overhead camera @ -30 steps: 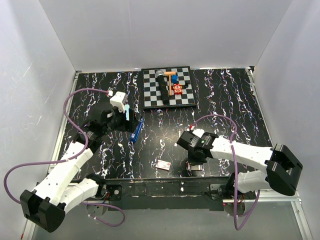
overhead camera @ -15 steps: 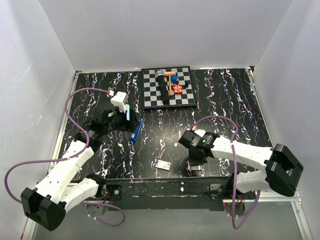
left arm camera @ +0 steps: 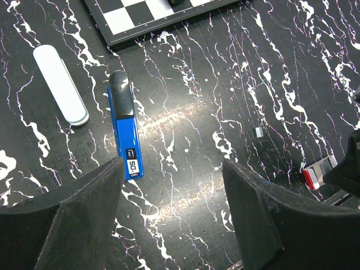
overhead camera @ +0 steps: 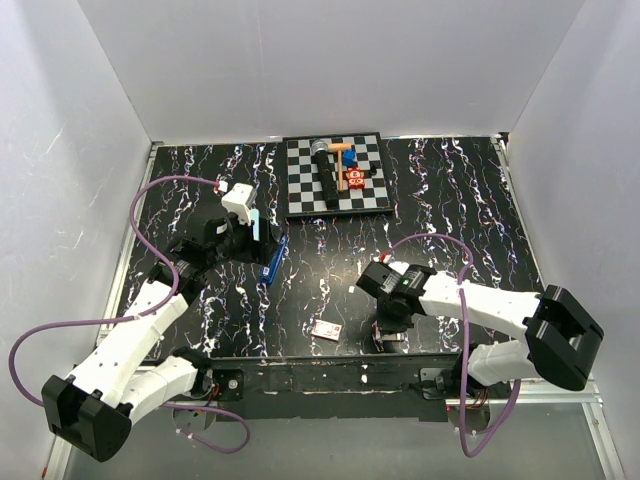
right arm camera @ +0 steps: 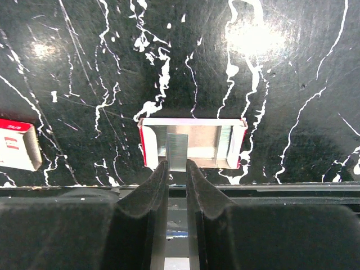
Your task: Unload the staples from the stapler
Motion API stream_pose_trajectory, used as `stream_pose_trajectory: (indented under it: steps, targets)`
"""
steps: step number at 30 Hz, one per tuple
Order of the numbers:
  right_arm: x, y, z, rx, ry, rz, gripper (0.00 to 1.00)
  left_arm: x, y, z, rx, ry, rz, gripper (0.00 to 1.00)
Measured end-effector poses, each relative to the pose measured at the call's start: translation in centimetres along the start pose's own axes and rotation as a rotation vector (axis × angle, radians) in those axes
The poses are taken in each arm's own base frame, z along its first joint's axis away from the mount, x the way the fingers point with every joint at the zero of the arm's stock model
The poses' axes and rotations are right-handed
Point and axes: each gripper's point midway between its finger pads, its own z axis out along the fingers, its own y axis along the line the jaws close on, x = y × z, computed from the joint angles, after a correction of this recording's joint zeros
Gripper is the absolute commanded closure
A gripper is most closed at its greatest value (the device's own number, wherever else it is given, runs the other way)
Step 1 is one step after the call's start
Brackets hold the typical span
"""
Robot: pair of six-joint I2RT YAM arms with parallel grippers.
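The dark-blue stapler (overhead camera: 274,258) lies shut on the black marbled table, left of centre. In the left wrist view the stapler (left arm camera: 125,135) lies just ahead of my left finger. My left gripper (left arm camera: 171,169) is open and empty above the table, and in the top view (overhead camera: 255,240) it is just left of the stapler. My right gripper (right arm camera: 177,166) is shut on a silver strip of staples (right arm camera: 176,147) over a small open box with red sides (right arm camera: 191,147), near the table's front edge (overhead camera: 388,332).
A pale oblong piece (left arm camera: 59,84) lies left of the stapler. A second small red-and-white box (overhead camera: 327,330) sits left of the open one. A tiny silver piece (left arm camera: 259,132) lies on the table. A chessboard (overhead camera: 375,200) with several objects is at the back.
My left arm has stayed still. My right gripper stays shut on the staple strip at the open box.
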Motion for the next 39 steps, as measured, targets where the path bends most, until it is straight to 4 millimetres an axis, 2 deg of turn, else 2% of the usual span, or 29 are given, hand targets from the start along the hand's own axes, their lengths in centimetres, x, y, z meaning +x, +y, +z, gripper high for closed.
stream_pose_trajectory:
  steps: [16, 24, 33, 39]
  targets:
    - [0.59, -0.55, 0.53, 0.012, 0.021, 0.002, 0.81, 0.0, 0.0, 0.0, 0.0, 0.0, 0.0, 0.3]
    - [0.64, -0.53, 0.53, 0.011, 0.024, 0.002, 0.77, -0.01, -0.01, -0.01, 0.0, 0.0, 0.0, 0.29]
    - [0.67, -0.56, 0.6, 0.014, 0.026, 0.002, 0.63, -0.02, 0.0, -0.03, 0.0, -0.001, 0.0, 0.3]
    - [0.66, -0.56, 0.6, 0.015, 0.026, 0.005, 0.61, -0.05, -0.01, -0.05, 0.0, -0.002, 0.0, 0.29]
